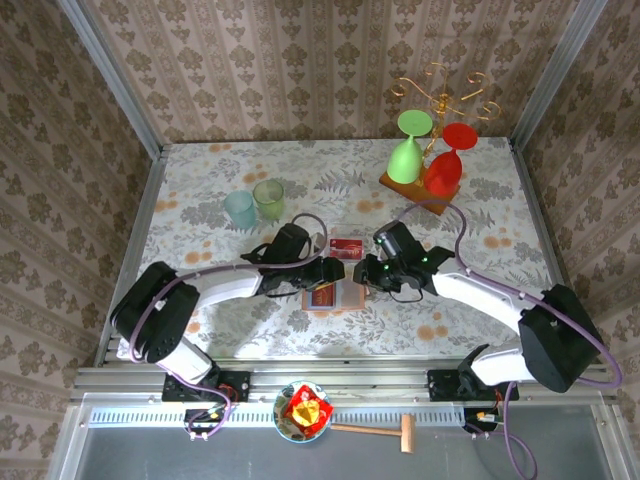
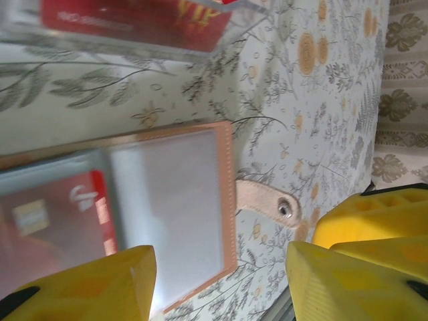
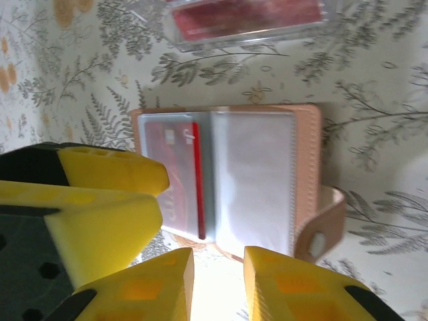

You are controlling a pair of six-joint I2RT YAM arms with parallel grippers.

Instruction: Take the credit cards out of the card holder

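The holder was laid open on the floral surface, its clear pockets turned up and its snap strap bent up at one edge. One red card was lodged in a pocket of the holder, beside an empty pocket. A second card, in a clear sleeve, was set just beyond the holder's far edge, apart from it. The left fingers were released and well parted over a corner of the holder, one above its pockets and the other off its edge on the strap side; nothing was gripped between them. The right fingers were narrowly parted at the holder's edge close to the strap, with nothing seen between them. Two cups were stood well beyond the holder to the left, and a glass stand well beyond it to the right.
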